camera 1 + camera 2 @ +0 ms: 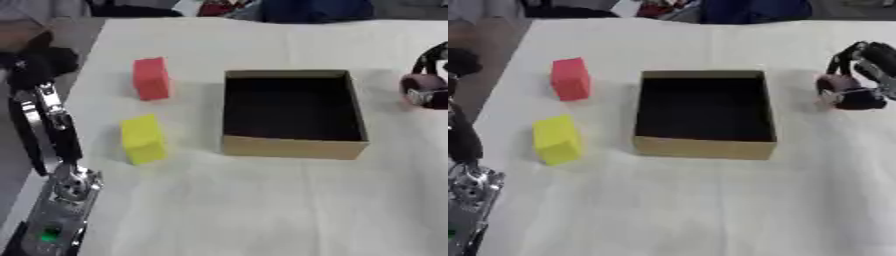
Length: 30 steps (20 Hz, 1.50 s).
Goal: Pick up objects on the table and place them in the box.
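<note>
We look down on a bench covered in white cloth [667, 210]. Near its middle stands an open cardboard box with a dark inside [703, 111], and we can make out nothing in it. To the box's left lie two blocks, well apart from each other: a red rectangular block [570, 79] farther from us, and a yellow rectangular block [556, 139] nearer, level with the box's front wall. To the right of the box our right hand [866, 75] has its dark fingers curled round a dark reddish rounded object [839, 90] that sits at the bench surface. Our left hand [39, 62] shows at the left edge, beyond the bench; its fingers stand open.
</note>
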Motion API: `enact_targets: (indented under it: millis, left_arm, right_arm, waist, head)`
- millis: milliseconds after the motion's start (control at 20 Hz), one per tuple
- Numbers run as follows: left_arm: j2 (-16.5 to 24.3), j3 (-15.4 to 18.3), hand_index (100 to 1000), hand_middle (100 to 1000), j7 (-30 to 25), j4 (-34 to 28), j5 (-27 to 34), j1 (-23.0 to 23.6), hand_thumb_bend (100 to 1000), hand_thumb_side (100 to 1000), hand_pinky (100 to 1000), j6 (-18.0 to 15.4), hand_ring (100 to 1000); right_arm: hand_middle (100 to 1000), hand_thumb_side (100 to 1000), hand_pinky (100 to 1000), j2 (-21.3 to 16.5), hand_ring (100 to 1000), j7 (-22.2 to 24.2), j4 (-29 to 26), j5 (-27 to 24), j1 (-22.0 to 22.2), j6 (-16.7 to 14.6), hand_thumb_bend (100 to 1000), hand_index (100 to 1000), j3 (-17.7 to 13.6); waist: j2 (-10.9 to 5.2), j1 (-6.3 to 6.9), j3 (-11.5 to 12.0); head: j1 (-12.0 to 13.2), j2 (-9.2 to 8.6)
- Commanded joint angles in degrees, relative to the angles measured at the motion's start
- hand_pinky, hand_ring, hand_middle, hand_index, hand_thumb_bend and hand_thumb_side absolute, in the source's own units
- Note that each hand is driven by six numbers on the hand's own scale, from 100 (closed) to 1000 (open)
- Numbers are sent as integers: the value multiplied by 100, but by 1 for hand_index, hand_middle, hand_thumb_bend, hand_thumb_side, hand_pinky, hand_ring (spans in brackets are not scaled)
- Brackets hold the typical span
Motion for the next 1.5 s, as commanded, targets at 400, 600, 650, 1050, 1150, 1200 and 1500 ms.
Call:
enact_targets:
  millis: [400, 600, 650, 1050, 1150, 1200, 1500]
  left_arm:
    - [25, 3, 784, 554, -19, -105, 7, -46, 192, 1000, 615, -9, 614]
    - [23, 2, 784, 553, -25, -105, 14, -49, 192, 1000, 615, -13, 614]
    - [23, 4, 784, 553, -24, -105, 15, -50, 192, 1000, 615, -14, 614]
    - [35, 4, 782, 553, -24, -105, 21, -56, 192, 1000, 616, -18, 615]
    - [37, 3, 782, 553, -27, -105, 23, -56, 192, 1000, 616, -18, 615]
    - [39, 2, 782, 553, -29, -105, 24, -55, 193, 1000, 616, -18, 615]
    - [45, -3, 782, 553, -38, -105, 36, -56, 192, 1000, 615, -20, 614]
  right_arm:
    - [257, 121, 808, -92, 757, 160, -363, -366, -144, -37, 100, 279, -22]
    - [254, 101, 809, -53, 757, 318, -500, -586, -181, -75, 100, 291, -2]
    - [254, 100, 810, -43, 757, 357, -539, -650, -196, -83, 100, 294, 6]
    - [252, 100, 819, 64, 757, 661, -994, -1467, -403, -104, 100, 300, 258]
    - [253, 100, 821, 100, 759, 753, -1119, -1737, -471, -45, 100, 302, 398]
    - [253, 100, 821, 119, 759, 798, -1179, -1866, -507, -2, 100, 302, 472]
    - [253, 100, 825, 247, 760, 1023, -1511, -2443, -672, 339, 100, 304, 839]
  waist:
    - [-103, -40, 4]
    - [-110, -50, 27]
    - [-113, -54, 34]
    - [-134, -77, 14]
    - [-142, -85, 13]
    - [-147, -88, 14]
    - [-167, -98, 23]
  head:
    - [53, -55]
    - [56, -61]
    - [57, -60]
    - [57, -41]
    - [50, -36]
    - [47, -35]
    - [26, -21]
